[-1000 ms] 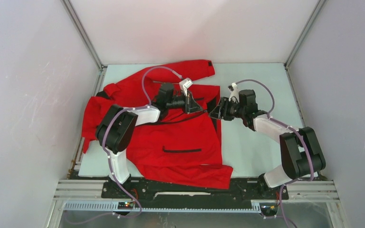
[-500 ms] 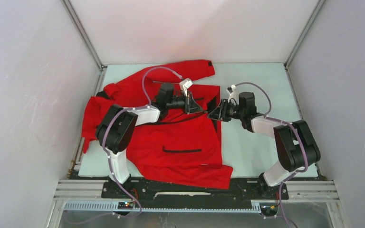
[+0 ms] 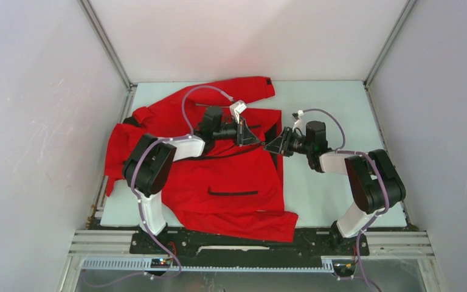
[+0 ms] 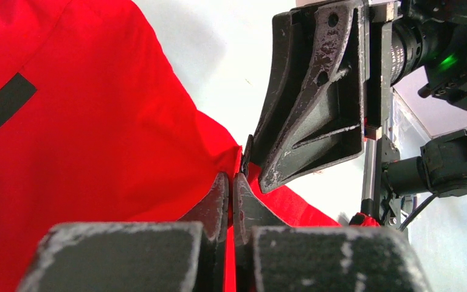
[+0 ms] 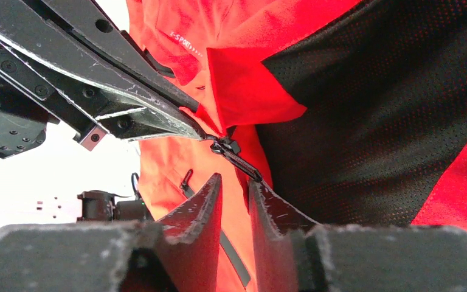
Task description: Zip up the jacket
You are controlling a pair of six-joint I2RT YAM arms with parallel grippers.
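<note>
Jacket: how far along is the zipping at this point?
Done: left end effector pinches the jacket edge beside the zip. In hand: right end effector, narrowly open, sits at the zipper pull, not gripping. Remaining: the whole zip-up; black lining shows the front open.

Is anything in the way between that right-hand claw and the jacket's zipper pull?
Nothing visible. The zipper pull lies just beyond the tips of the right gripper; the left gripper pinches the jacket beside it, not between.

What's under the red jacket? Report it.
Only the pale table shows, around the edges of the jacket. Anything beneath the fabric is covered, so it cannot be seen.
</note>
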